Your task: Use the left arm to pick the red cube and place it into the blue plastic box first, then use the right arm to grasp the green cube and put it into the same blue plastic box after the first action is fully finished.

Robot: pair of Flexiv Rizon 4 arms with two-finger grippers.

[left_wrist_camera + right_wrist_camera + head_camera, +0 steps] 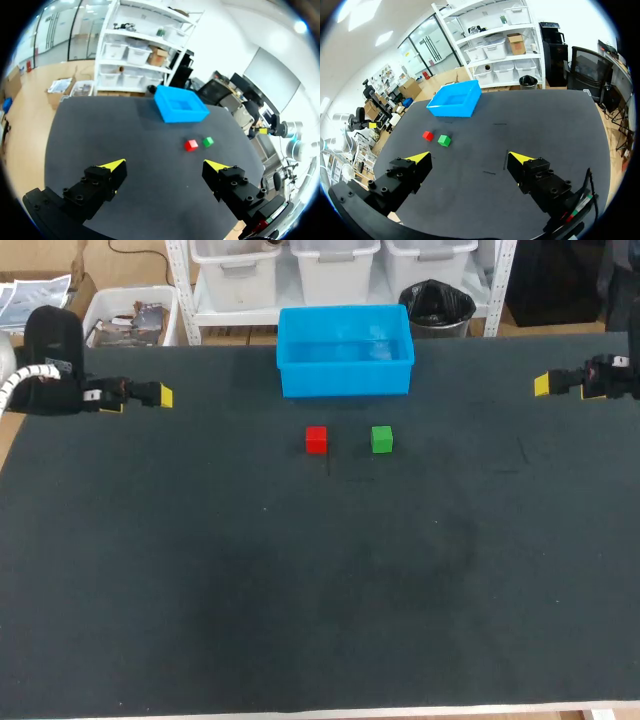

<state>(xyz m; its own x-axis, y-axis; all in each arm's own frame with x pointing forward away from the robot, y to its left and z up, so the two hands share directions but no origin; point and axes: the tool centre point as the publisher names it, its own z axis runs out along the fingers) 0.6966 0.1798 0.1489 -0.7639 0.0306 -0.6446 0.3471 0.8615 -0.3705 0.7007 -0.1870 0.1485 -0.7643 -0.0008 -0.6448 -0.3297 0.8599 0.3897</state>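
As left claw (165, 165) gapes, red cube (316, 439) sits midtable

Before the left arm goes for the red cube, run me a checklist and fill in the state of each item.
1. Left pincer open and holding nothing: ok.
2. Red cube flat on the table, in front of the box: ok.
3. Gap between the red cube and the green cube, so they do not touch: ok.
4. Blue plastic box open at the top, no cube inside yet: ok.
5. Right pincer open, at the table's right side, away from both cubes: ok.
6. Nothing standing between the left pincer and the red cube: ok.
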